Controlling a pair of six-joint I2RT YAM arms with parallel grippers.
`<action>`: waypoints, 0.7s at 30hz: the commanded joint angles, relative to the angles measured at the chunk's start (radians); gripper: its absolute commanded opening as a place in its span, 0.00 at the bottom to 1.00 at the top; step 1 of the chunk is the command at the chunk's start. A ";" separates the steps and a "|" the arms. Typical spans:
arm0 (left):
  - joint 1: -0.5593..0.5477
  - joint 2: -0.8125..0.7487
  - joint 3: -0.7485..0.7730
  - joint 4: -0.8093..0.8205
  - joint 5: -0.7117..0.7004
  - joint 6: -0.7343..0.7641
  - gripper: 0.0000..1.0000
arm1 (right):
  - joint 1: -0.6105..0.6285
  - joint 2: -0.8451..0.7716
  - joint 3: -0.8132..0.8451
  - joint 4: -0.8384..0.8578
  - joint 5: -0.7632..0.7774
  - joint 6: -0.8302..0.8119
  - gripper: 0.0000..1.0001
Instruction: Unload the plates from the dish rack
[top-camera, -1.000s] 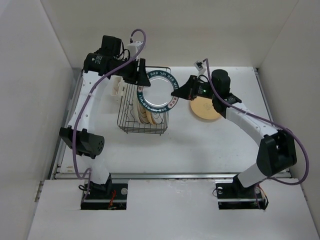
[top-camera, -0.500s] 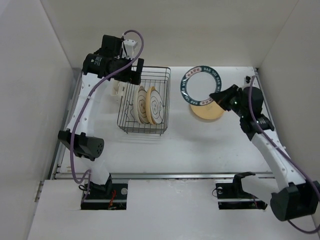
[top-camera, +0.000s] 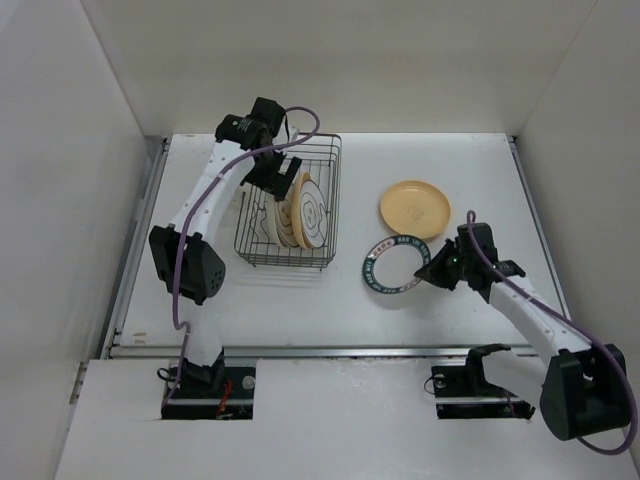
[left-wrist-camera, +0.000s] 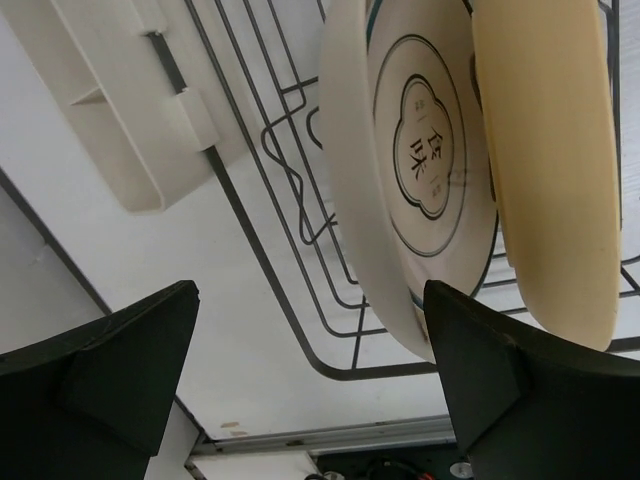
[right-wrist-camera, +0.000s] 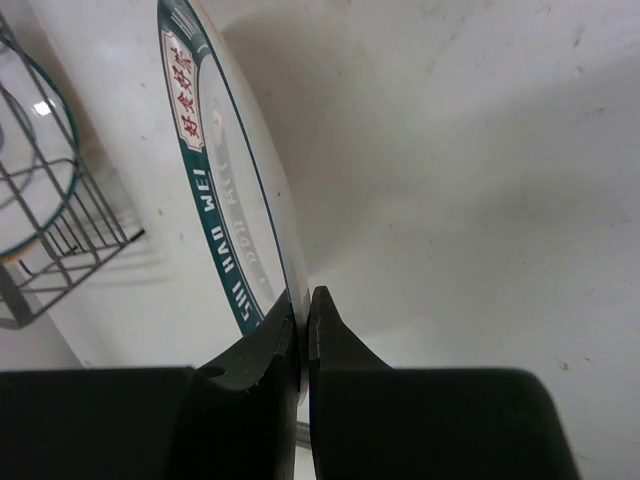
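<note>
White bench (top-camera: 300, 310); right jaws pinch the edge of a tilted round teal-rimmed plate (top-camera: 393, 268), left jaws gape at the black wire rack (top-camera: 288, 264); we fear the thin grip slipping.

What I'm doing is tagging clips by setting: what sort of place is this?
Probably a robot test cell, not a home kitchen: plain white walls box in a white table, two arms are bolted at its near edge, and a dish rack and plates are the only kitchenware.

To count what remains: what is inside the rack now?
In the rack, at least four plates stand on edge: a ringed plate, a yellow plate, a patterned plate and a cream plate. They overlap, so some show only in part.
</note>
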 joint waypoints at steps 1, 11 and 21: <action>-0.004 -0.031 0.004 0.030 -0.049 0.018 0.93 | 0.000 0.032 0.011 0.120 -0.117 -0.023 0.00; -0.022 0.028 0.014 0.030 -0.058 0.018 0.68 | 0.019 0.566 0.090 0.122 -0.307 -0.279 0.17; -0.022 0.009 0.082 -0.010 -0.024 0.000 0.18 | 0.038 0.400 0.129 0.050 -0.144 -0.259 0.68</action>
